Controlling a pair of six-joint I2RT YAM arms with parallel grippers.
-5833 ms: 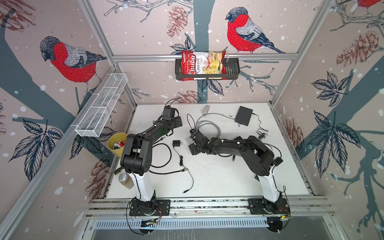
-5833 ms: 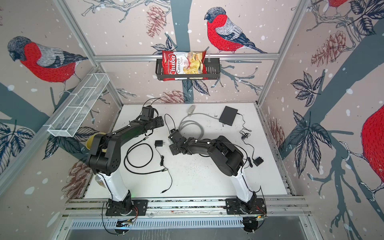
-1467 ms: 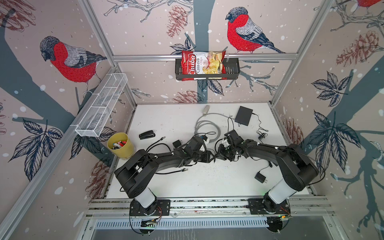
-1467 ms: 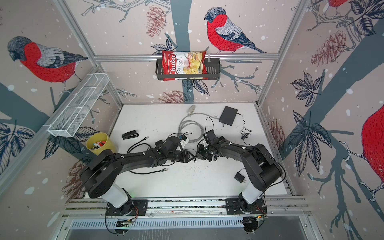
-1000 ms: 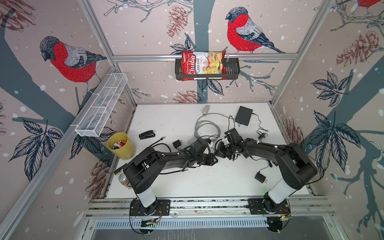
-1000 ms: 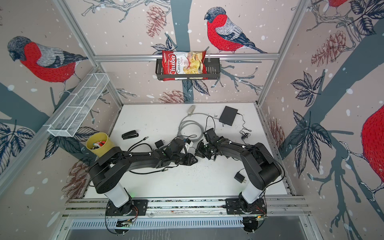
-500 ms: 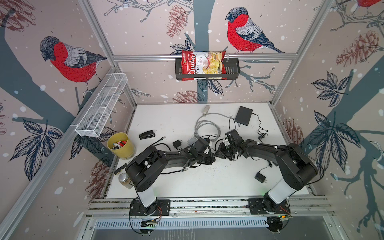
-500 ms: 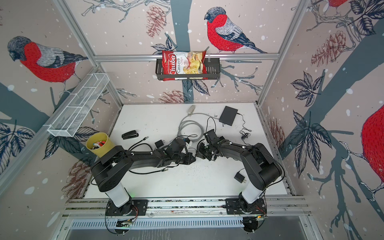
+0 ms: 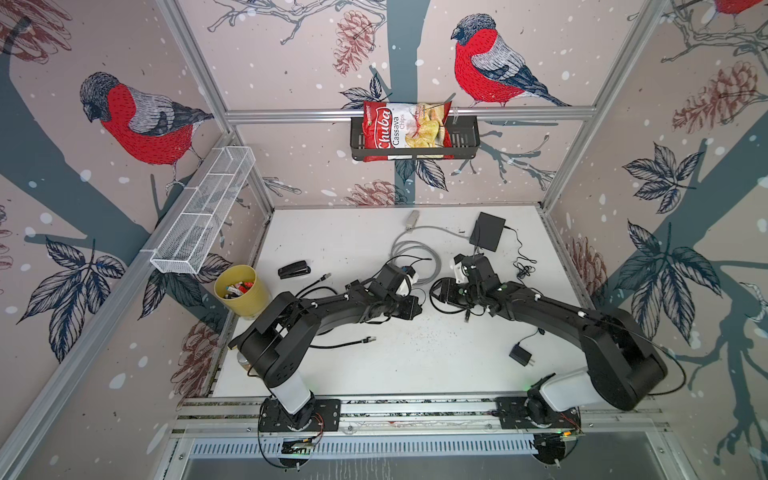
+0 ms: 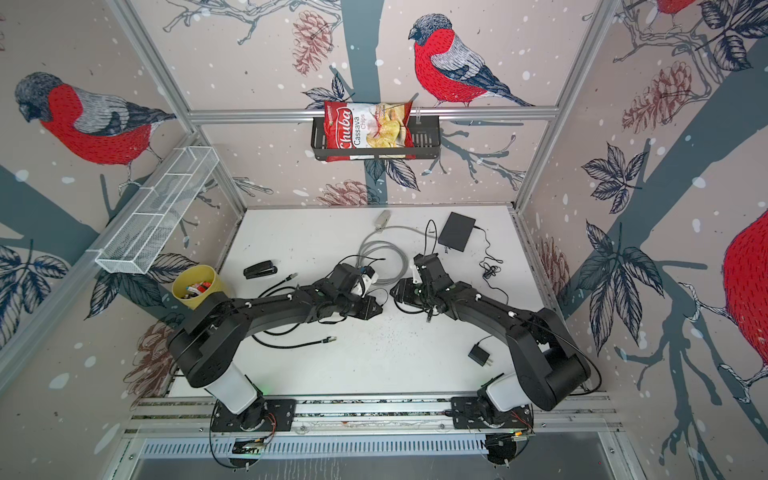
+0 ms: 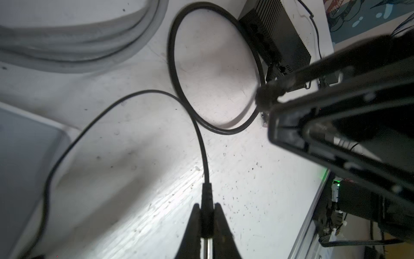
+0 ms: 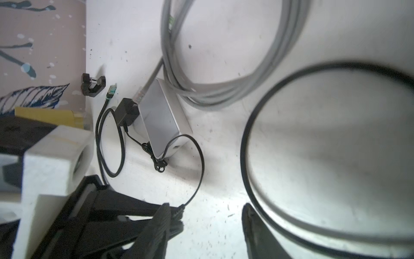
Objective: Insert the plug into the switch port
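My left gripper (image 11: pixel 207 208) is shut on the plug (image 11: pixel 206 194), a black barrel plug whose metal tip points back between the fingers. Its thin black cable (image 11: pixel 199 136) loops away over the table. The switch (image 12: pixel 161 116), a flat white box with a grey network cable plugged in, lies just beyond the left gripper; the arm hides it in both top views. My right gripper (image 12: pixel 206 206) stands open, holding nothing, one finger right beside the plug (image 12: pixel 180 208). In both top views the left gripper (image 9: pixel 415 309) and the right gripper (image 9: pixel 436 295) face each other mid-table.
A thick black cable loop (image 11: pixel 172 56) lies by the right gripper. A grey cable coil (image 9: pixel 415 257) and a black finned box (image 9: pixel 487 231) sit behind. A yellow cup (image 9: pixel 241 291), stapler (image 9: pixel 294 270), loose black cable (image 9: pixel 345 343) and power adapter (image 9: pixel 521 356) lie around.
My left gripper has closed on the plug, and my right gripper has opened and let go. Both arms have moved.
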